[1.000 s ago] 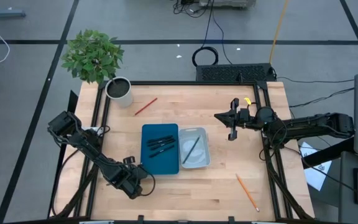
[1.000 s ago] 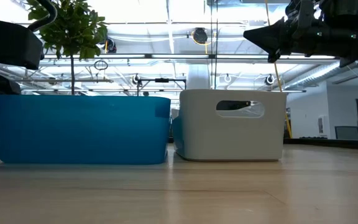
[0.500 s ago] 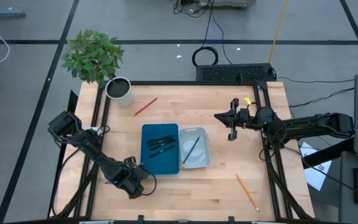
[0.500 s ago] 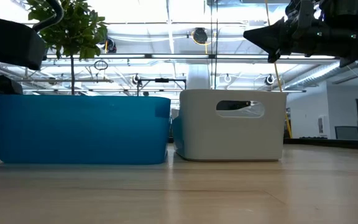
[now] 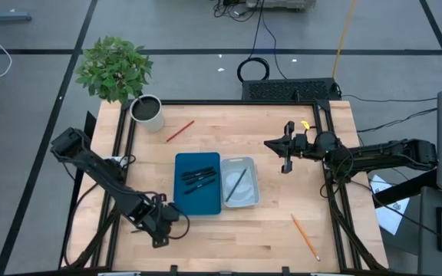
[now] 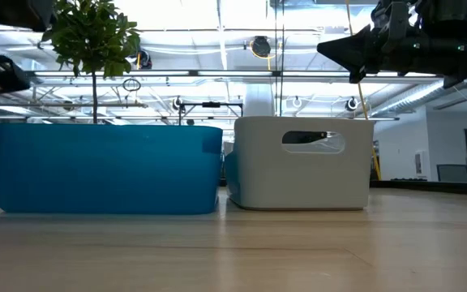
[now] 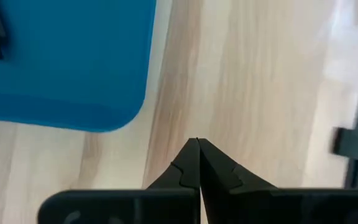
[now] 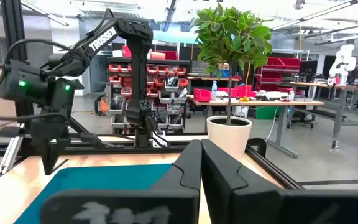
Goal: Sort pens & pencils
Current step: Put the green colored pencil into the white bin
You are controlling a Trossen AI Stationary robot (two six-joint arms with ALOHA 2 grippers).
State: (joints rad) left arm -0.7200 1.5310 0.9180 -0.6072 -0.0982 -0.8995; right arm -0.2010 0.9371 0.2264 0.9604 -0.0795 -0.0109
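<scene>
Pens lay in the blue tray, one dark pencil in the white tray, red pencil and orange pencil on the desk, left end effector closed empty beside the blue tray, right end effector closed empty, raised at the right.

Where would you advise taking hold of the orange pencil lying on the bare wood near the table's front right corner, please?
Probably at the middle of the orange pencil, coming straight down from above. It lies flat and alone on the table, slanting diagonally, so the jaws should straddle its thin shaft crosswise. The right gripper, now shut and waiting farther back, seems the nearer one.
</scene>
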